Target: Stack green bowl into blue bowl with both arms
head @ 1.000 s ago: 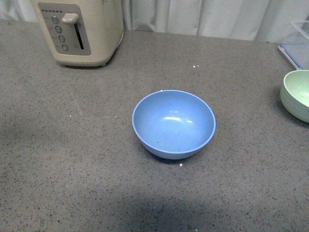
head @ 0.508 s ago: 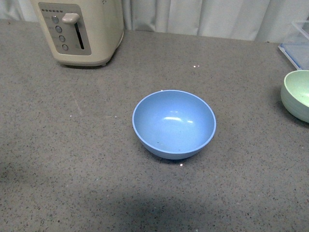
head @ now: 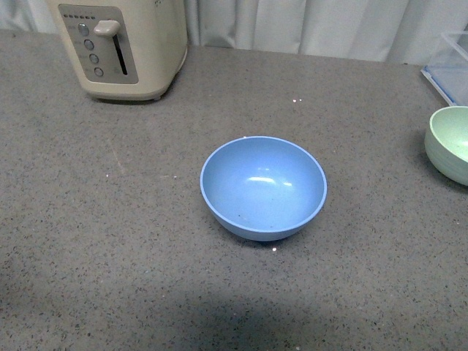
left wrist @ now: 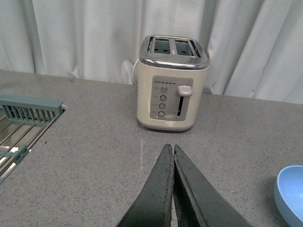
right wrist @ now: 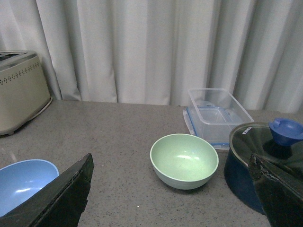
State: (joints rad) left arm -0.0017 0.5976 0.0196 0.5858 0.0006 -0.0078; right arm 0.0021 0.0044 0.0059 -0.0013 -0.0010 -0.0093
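Observation:
The blue bowl (head: 263,187) sits empty in the middle of the grey counter; its edge shows in the left wrist view (left wrist: 289,195) and the right wrist view (right wrist: 23,183). The green bowl (head: 450,142) stands empty at the right edge of the front view, cut off by the frame. In the right wrist view the green bowl (right wrist: 184,161) lies ahead of my open right gripper (right wrist: 171,177), between its wide-apart jaws and apart from them. My left gripper (left wrist: 171,153) is shut on nothing, above bare counter left of the blue bowl. Neither arm shows in the front view.
A cream toaster (head: 123,45) stands at the back left, also in the left wrist view (left wrist: 171,89). A clear lidded container (right wrist: 216,114) and a dark blue pot with a glass lid (right wrist: 265,161) stand beside the green bowl. A dish rack (left wrist: 21,127) lies far left. Curtains hang behind.
A shadow on the counter at the left of the front view is still there. The bowls have not moved.

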